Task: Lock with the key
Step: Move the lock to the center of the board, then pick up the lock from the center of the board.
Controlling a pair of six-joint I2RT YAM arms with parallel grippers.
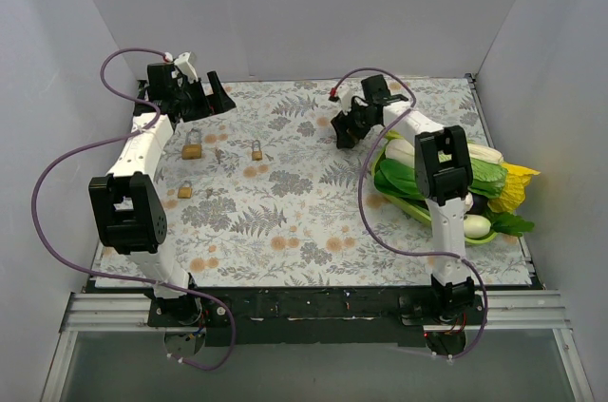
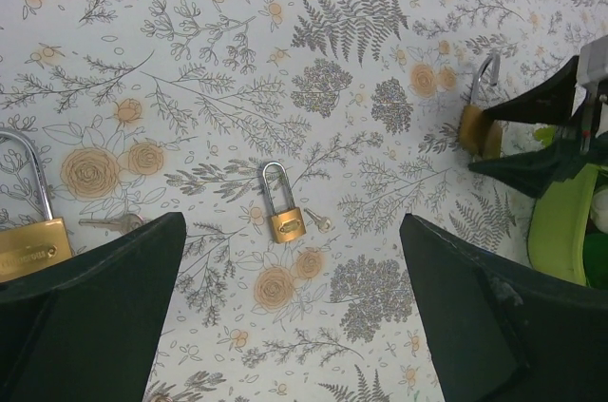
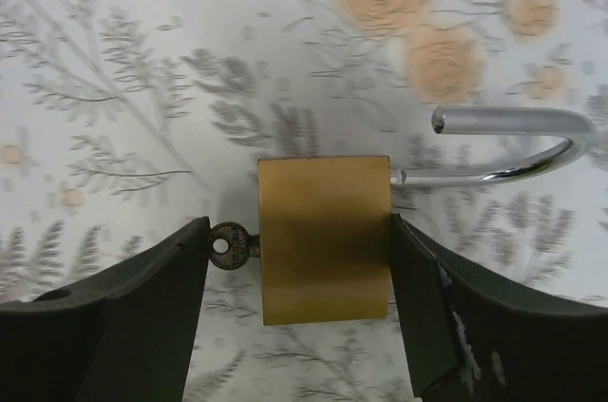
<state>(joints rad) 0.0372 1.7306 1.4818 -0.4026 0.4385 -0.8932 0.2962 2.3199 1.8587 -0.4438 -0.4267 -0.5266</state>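
A brass padlock point(image 3: 325, 239) sits between the jaws of my right gripper point(image 3: 299, 226), its steel shackle point(image 3: 513, 141) swung open to the right. A key point(image 3: 231, 245) sticks out of the lock's left end. One finger presses the key's head and the other presses the lock body. From the left wrist view, the same padlock point(image 2: 472, 126) stands in the right gripper point(image 2: 560, 126) on the flowered mat. My left gripper point(image 1: 217, 96) hovers open at the back left with nothing between its fingers point(image 2: 114, 288).
Three more padlocks point(image 1: 193, 148), point(image 1: 256, 150), point(image 1: 185, 190) lie on the left of the mat. Loose keys point(image 2: 318, 220), point(image 2: 119, 223) lie beside two of them. A green tray point(image 1: 418, 214) of vegetables point(image 1: 484, 183) fills the right side by the wall.
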